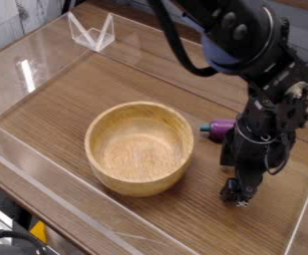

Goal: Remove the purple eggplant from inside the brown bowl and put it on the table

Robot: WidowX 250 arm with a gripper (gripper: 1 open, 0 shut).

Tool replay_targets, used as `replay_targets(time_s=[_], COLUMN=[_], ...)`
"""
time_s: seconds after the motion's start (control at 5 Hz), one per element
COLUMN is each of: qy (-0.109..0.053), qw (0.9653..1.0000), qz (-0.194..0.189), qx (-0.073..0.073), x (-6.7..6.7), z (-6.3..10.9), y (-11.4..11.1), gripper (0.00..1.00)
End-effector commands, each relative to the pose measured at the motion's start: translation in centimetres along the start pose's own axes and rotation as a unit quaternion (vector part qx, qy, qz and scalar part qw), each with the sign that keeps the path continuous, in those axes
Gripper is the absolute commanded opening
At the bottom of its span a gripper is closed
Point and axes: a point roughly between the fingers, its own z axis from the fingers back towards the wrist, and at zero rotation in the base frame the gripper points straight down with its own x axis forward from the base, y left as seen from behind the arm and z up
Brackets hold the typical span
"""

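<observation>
The purple eggplant (220,127) lies on the table (77,85), outside the brown bowl (141,148) at about its three o'clock and just beside the rim. Only its purple body and a bit of teal stem show; the rest is hidden behind the arm, so I cannot tell whether it touches the bowl wall. The bowl looks empty, bare grain across its floor.

The gripper (236,195) points straight down at about five o'clock from the eggplant, low over the wood, its fingers apart and nothing between them. By this layout the task looks done, and only the retreat is left.

The risk lies in that retreat. The black arm stands right against the eggplant, so a sideways pull toward the bowl could nudge the glossy, rounded toy and send it rolling, or knock the bowl. A straight lift looks safer.

The table is medium-brown wood grain, flat and bare around the bowl. Clear acrylic walls edge it, and a small clear stand (91,31) sits at eleven o'clock.
</observation>
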Motion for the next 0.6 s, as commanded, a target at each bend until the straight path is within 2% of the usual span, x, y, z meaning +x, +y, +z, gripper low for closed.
replay_targets(time_s=[0.0,0.4], qy=[-0.012,-0.012], qw=[0.9999,0.9998], qz=[0.0,0.011], qx=[0.008,0.006], x=[0.4,0.36], z=[0.69,0.55], y=[-0.1,-0.25], gripper=[1.0,1.0])
